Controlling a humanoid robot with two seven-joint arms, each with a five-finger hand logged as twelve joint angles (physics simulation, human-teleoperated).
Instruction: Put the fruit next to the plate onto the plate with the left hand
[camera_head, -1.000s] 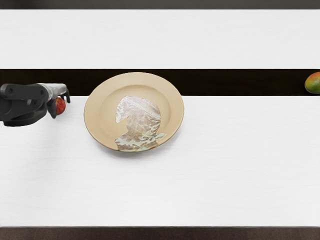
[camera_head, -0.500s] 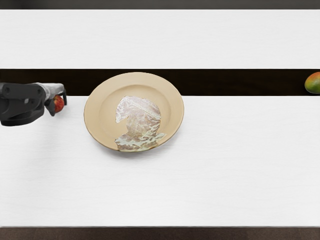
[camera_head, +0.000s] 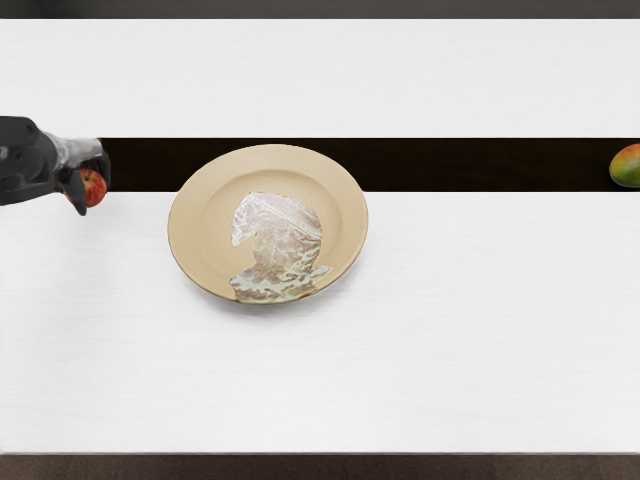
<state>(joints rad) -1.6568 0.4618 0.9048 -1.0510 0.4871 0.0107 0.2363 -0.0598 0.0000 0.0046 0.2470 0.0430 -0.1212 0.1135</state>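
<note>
The white worktop (camera_head: 480, 330) carried a tan plate (camera_head: 200, 215) with a marbled patch in its middle. Behind the plate a dark band (camera_head: 450, 165) crossed the surface, and the plate's far rim overlapped it. Well apart to the plate's right, a green-red fruit (camera_head: 626, 166) sat at the band's near edge.

Nothing could be read: no text, label, brand, number or sign stood on anything. The plate (camera_head: 200, 215) bore only a marbled patch without letters, and the fruit (camera_head: 94, 187) showed plain skin.
</note>
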